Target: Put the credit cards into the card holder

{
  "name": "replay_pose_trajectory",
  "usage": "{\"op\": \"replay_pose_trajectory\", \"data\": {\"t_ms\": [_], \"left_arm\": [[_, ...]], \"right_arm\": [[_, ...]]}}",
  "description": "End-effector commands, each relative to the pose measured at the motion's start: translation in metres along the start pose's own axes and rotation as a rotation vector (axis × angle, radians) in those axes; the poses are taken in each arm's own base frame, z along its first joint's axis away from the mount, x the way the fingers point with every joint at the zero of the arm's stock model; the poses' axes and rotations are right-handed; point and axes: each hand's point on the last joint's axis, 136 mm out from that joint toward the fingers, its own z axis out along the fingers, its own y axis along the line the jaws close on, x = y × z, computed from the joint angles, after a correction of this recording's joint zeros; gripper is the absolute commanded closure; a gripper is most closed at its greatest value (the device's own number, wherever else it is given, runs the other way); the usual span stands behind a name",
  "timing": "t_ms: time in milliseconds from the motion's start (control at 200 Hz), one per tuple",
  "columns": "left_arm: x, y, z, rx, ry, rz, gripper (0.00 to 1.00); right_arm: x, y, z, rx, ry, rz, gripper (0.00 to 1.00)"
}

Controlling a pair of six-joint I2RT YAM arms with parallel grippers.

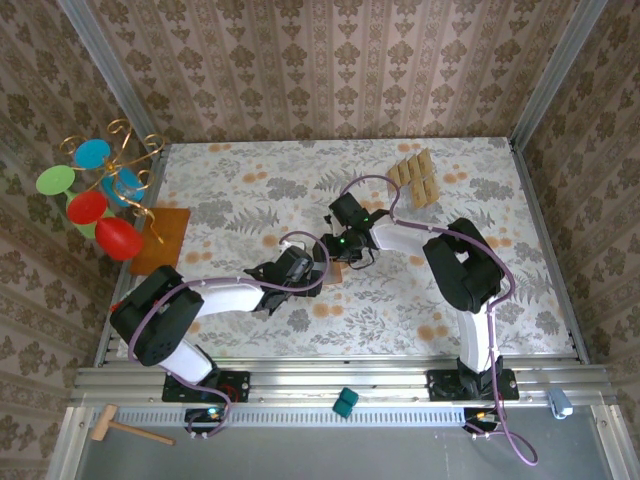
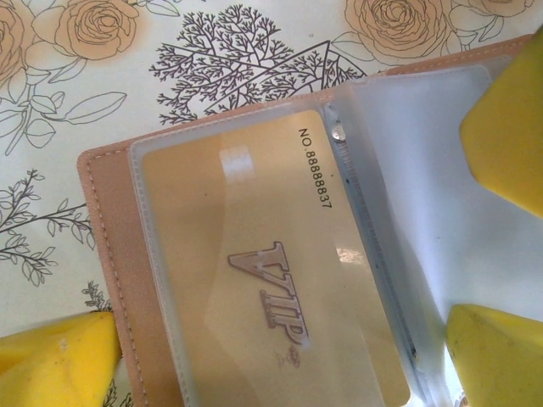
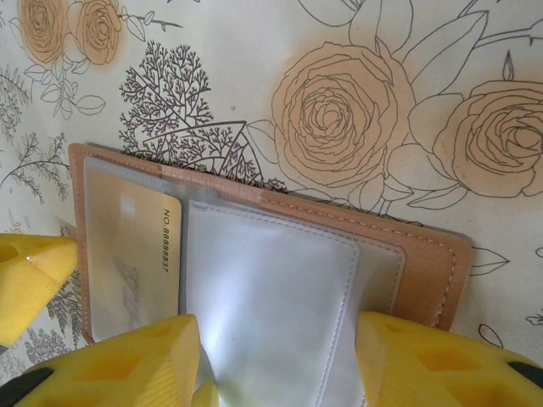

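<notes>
Open card holder (image 3: 424,254) on tabletop (image 3: 254,51), credit card (image 2: 254,280) in clear sleeve (image 2: 151,254), left claw (image 2: 280,356) released, right claw (image 3: 276,343) released, spare credit cards (image 1: 415,178) at 1 o'clock.

- Beige damask wallpaper (image 1: 330,60) on three sides, closing in the table.
- Pale floral tablecloth (image 1: 250,190), grey leaves and orange roses, spread flat across the tabletop.
- Grey metal posts (image 1: 105,65) in both far corners.
- Aluminium rail (image 1: 330,381) along the near edge.
- Soft, even light throughout.
</notes>
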Motion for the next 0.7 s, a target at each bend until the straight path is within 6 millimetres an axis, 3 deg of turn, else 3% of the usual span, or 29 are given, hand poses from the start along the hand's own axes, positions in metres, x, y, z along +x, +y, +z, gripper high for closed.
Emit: {"op": "replay_pose_trajectory", "data": {"t_ms": [0,695], "left_arm": [[0.025,0.012,0.006,-0.038,0.072,0.002,0.00],[0.023,0.013,0.004,-0.038,0.064,-0.001,0.00]], "right_arm": [[0.007,0.001,0.005,-0.020,0.024,0.014,0.46],[0.009,0.012,0.010,-0.111,0.041,0.050,0.46]]}}
